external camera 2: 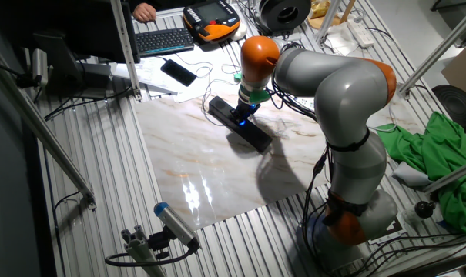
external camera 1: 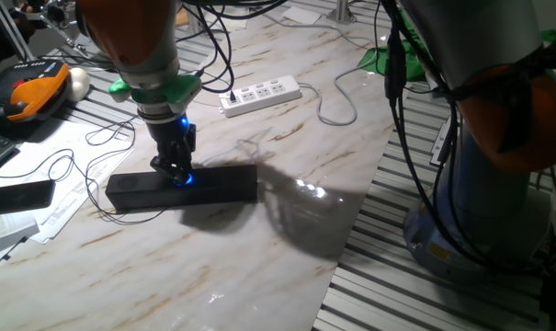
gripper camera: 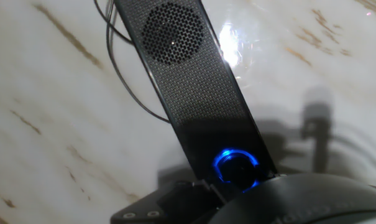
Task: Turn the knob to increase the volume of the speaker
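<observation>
The speaker [external camera 1: 213, 187] is a long black bar lying flat on the marble tabletop, also in the other fixed view [external camera 2: 254, 134]. In the hand view the speaker [gripper camera: 194, 81] shows its mesh front and a round grille. The knob [gripper camera: 236, 164] glows with a blue ring at the bar's middle, and the glow shows at the knob [external camera 1: 184, 178] [external camera 2: 241, 120] in both fixed views. My gripper [external camera 1: 175, 171] [external camera 2: 244, 115] points straight down onto the knob. Its dark fingers flank the knob closely, and my gripper [gripper camera: 237, 182] looks shut on it.
A white power strip [external camera 1: 260, 94] with its cables lies behind the speaker. A flat black smartphone [external camera 1: 17, 197] and papers sit to the left, near an orange pendant [external camera 1: 34, 94]. A thin black cable [external camera 1: 62, 170] loops beside the bar. The marble ends at a ribbed metal table [external camera 1: 425, 276].
</observation>
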Controlling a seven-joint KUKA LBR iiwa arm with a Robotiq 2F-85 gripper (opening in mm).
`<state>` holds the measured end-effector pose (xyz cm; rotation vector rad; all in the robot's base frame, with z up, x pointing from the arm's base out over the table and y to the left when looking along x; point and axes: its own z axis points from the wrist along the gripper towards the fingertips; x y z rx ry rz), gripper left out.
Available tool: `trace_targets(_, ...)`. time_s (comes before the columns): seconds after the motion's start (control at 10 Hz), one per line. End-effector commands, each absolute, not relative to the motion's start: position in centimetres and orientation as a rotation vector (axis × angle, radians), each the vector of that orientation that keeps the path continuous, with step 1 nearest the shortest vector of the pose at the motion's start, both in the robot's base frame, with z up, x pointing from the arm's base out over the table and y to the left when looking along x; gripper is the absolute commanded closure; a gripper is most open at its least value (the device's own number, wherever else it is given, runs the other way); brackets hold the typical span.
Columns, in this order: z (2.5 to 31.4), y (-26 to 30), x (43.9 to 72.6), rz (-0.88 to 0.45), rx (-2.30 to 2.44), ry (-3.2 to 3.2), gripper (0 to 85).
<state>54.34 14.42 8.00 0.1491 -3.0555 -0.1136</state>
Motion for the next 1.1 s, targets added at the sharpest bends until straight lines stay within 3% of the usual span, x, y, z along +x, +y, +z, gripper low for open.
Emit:
trace_targets(0.0, 8.0, 14.43, 54.33, -0.113, 0.13, -3.057, 51.0)
trace_targets(1.0, 7.98, 14.64, 54.01, -0.085, -0.179, -3.063, 51.0)
